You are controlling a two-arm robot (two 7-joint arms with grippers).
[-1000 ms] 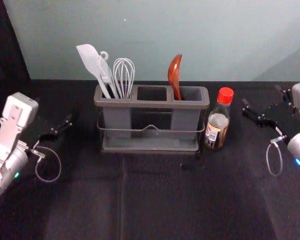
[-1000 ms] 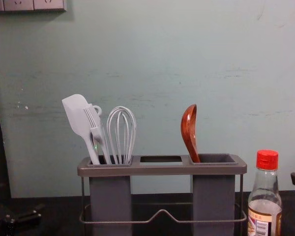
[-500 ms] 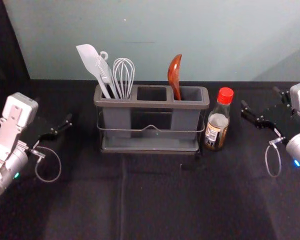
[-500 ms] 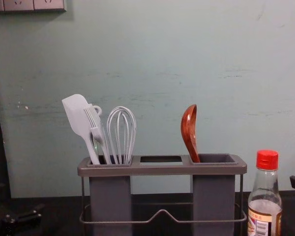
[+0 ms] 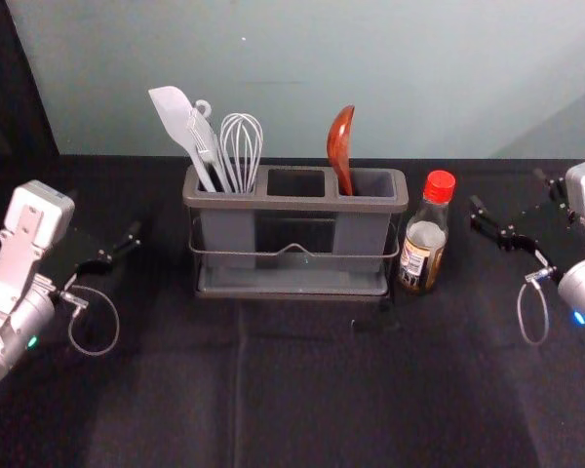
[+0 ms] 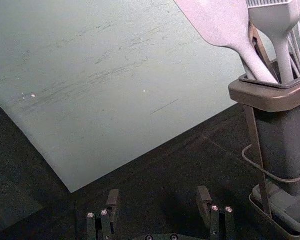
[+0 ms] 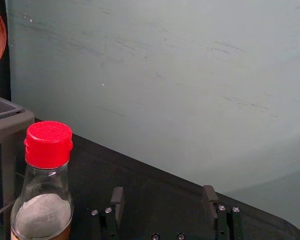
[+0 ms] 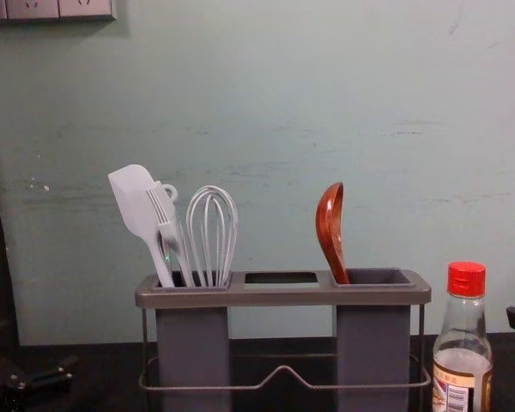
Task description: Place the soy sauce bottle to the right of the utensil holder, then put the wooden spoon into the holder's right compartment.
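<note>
The utensil holder (image 5: 297,203) stands at the back of the table. Upright beside its right end is the red-capped soy sauce bottle (image 5: 425,244), with a small gap from my right gripper (image 5: 512,210), which is open and empty farther right; the right wrist view has this gripper (image 7: 163,202) too, the bottle (image 7: 48,145) off to one side. The wooden spoon (image 5: 340,146) leans in the holder's right compartment, bowl up. My left gripper (image 5: 105,229), open and empty in the left wrist view (image 6: 157,202), is parked left of the holder.
A white spatula (image 8: 136,202), a brush (image 8: 166,219) and a whisk (image 8: 212,232) stand in the holder's left compartment. The wall (image 5: 302,78) rises behind the table. Black cloth (image 5: 302,390) covers the table in front of the holder.
My right gripper has shifted very slightly down since a second ago. The bottle, spoon, holder and left arm look the same.
</note>
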